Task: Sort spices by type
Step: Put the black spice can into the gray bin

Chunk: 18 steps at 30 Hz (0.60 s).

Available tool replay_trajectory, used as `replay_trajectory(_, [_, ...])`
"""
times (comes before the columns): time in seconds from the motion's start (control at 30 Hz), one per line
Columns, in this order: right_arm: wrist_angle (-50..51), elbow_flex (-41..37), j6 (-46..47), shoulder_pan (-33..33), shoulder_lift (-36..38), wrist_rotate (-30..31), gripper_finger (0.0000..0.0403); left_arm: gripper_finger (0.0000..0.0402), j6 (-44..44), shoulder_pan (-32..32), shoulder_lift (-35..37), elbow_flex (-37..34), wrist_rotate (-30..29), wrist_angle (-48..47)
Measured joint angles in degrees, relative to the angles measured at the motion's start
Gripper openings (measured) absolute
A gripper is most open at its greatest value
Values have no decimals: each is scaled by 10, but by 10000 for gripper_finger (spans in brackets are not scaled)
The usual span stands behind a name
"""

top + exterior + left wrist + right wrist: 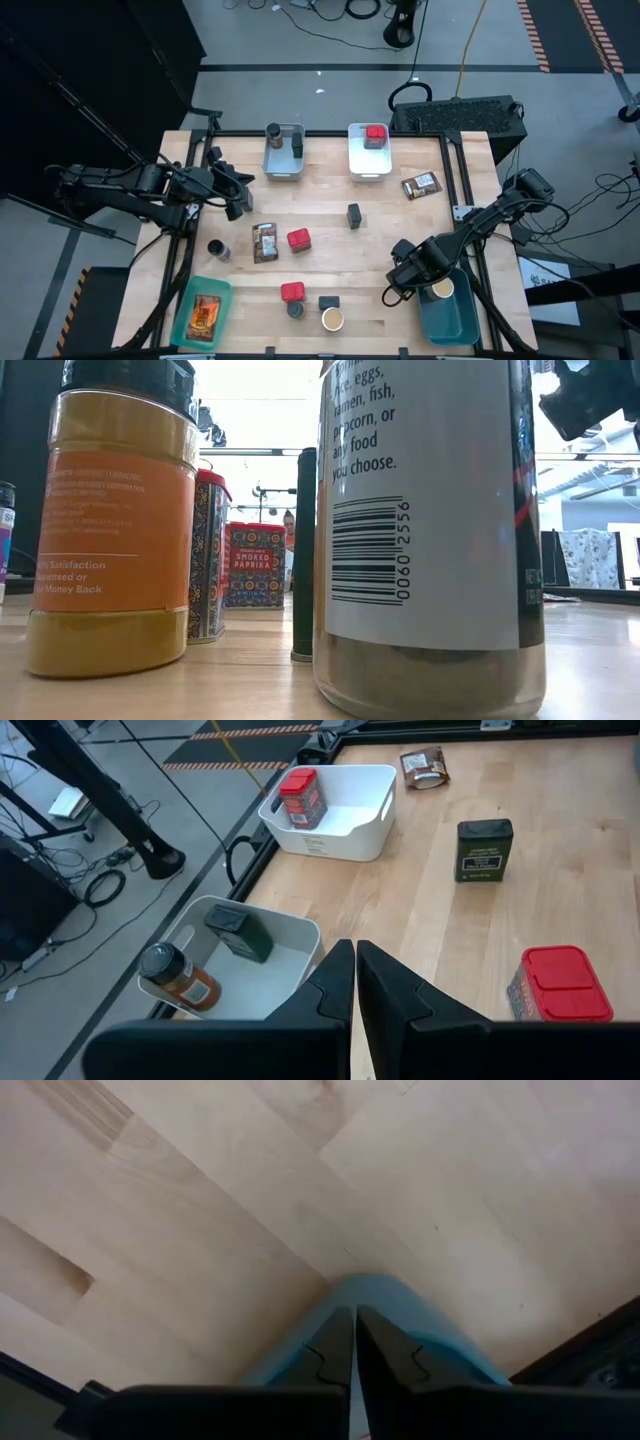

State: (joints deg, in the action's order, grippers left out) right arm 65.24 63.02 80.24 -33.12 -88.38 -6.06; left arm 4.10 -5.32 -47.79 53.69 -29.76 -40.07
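Observation:
Spices stand scattered on the wooden table: red tins (298, 239) (292, 292), dark tins (354, 215) (329, 303), dark jars (218, 249) (295, 310), a tan-topped jar (332, 320) and printed packets (264, 242) (421, 185). The grey bin (283, 165) holds a jar and a dark tin. A red tin (301, 797) stands in the white bin (370, 165). My left gripper (240, 197) (355, 970) is shut and empty at the table's left side. My right gripper (397, 290) (353, 1330) is shut and empty over the far-left corner of the blue bin (450, 318), which holds a tan-topped jar (441, 289).
A teal bin (185, 322) at the near left corner holds a printed packet (204, 316). In the low view an orange jar (115, 520) and a barcoded jar (425, 530) stand close to the near edge. Bare wood lies in the middle right of the table.

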Motion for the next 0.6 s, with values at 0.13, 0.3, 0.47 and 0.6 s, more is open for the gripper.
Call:
replay_trajectory(0.13, [1, 0, 0, 0, 0, 0, 0, 20, 0, 0, 0, 0, 0, 0])
replay_trajectory(0.3, [16, 0, -2, 0, 0, -1, 0, 20, 0, 0, 0, 0, 0, 0])
replay_trajectory(0.47, [15, 2, -15, 0, 0, 29, 0, 20, 0, 0, 0, 0, 0, 1])
replay_trajectory(0.6, [12, 17, -39, 2, 0, 76, 0, 20, 0, 0, 0, 0, 0, 2])
